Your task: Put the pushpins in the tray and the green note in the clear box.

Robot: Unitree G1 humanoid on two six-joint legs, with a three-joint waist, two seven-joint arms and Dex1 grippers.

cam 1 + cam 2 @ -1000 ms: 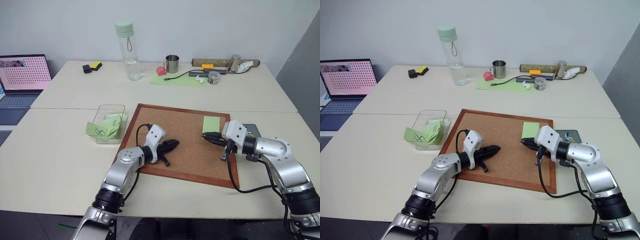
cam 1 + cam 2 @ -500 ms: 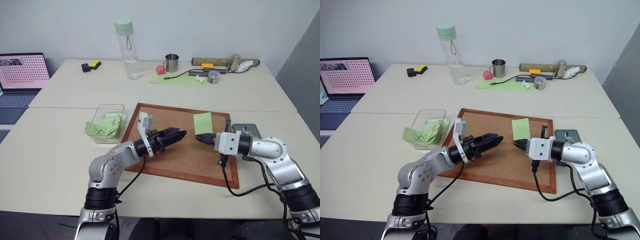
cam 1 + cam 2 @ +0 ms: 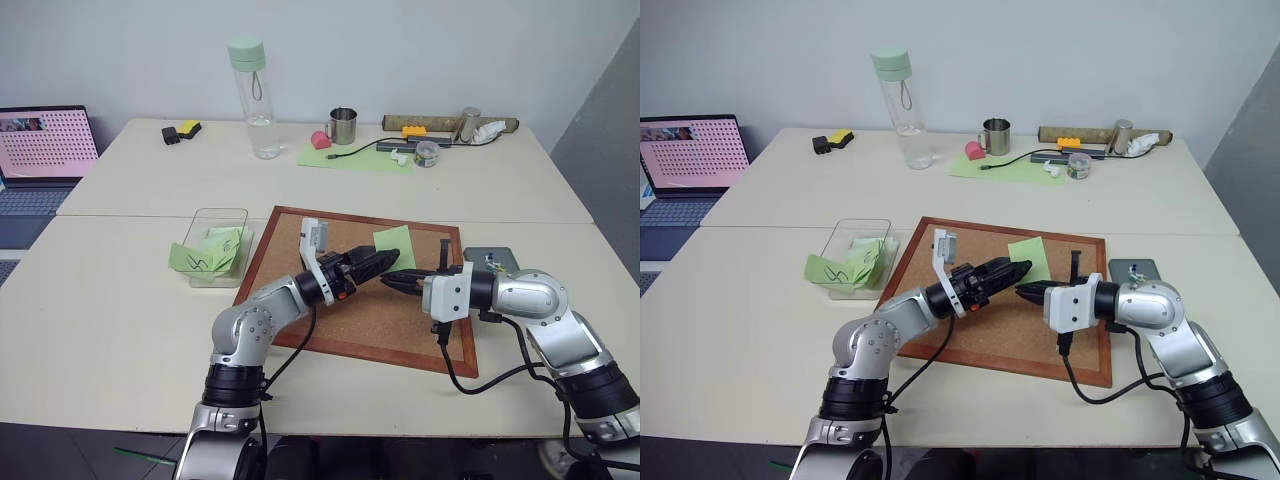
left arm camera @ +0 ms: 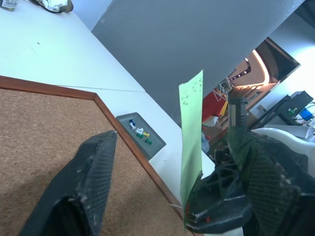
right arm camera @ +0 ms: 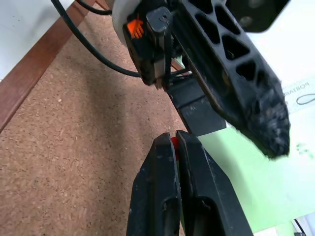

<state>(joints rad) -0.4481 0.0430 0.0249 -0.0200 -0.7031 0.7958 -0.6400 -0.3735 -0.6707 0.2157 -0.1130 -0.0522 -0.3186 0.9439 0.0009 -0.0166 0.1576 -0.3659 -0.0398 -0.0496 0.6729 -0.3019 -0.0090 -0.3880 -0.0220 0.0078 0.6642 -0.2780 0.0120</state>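
Though cropped, "PORTABLE" label [image 5: 297,88]

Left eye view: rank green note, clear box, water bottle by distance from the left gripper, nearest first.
From the left gripper:
1. green note, right at its tips, above the corkboard.
2. clear box, off the board's left edge.
3. water bottle, far back on the table.

Since a second ago the left gripper [image 3: 385,262] is raised off the corkboard [image 3: 290,236], swung toward the right gripper [image 3: 386,280], and opened, its fingers now spread on either side of the green note [image 3: 394,245]. The right gripper is drawn inward to meet it, and the green note is lifted off the board, shifted leftward and tilted up.
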